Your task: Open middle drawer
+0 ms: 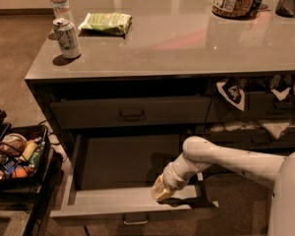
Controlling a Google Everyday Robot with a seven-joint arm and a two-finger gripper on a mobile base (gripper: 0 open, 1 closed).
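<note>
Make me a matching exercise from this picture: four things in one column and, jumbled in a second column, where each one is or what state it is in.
Things
1. soda can
2. green bag
3. middle drawer
4. gripper

Places or states
A. pulled out
B. lying flat on the counter
C. low inside the open drawer, by its front wall
D. standing upright near the counter's left edge

Pairs: 1-D, 2-B, 3-A, 4-C
</note>
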